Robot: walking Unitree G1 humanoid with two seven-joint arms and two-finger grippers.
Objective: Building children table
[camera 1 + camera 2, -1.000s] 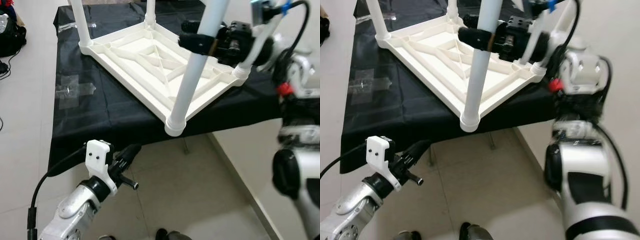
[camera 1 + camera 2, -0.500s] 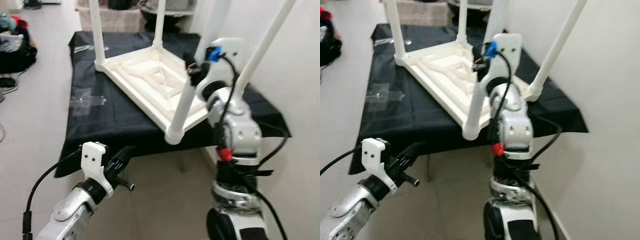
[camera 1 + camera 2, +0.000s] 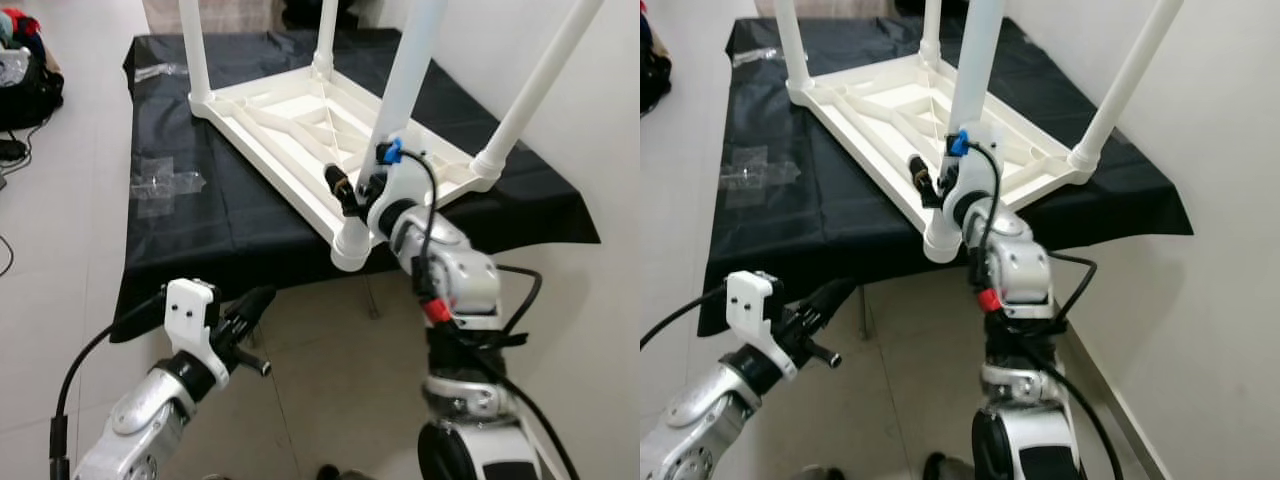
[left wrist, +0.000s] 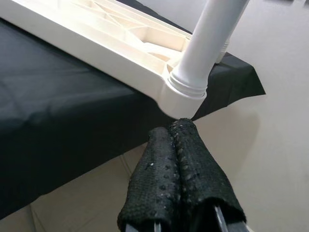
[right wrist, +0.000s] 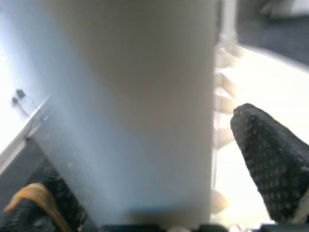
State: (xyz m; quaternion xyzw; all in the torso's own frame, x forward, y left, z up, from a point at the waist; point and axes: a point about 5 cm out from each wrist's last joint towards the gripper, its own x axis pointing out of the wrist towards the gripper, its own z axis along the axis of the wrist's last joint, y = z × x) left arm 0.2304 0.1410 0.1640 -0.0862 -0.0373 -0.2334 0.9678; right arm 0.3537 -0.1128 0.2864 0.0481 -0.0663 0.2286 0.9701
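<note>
Resting upside down on the black-draped table [image 3: 180,230], the children table [image 3: 300,120] has four legs seated. Left wrist view: left end effector [image 4: 179,140] closed, empty. Right wrist view: right end effector [image 5: 145,193] straddles the near leg [image 5: 135,106], apparently seating it; flipping upright remains.

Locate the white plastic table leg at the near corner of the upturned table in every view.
Left eye: white plastic near-corner leg, centre right.
Right eye: centre top.
Left wrist: upper right, above the shut left gripper.
Right wrist: blurred, close.
Shared landmark: the leg's corner socket.
</note>
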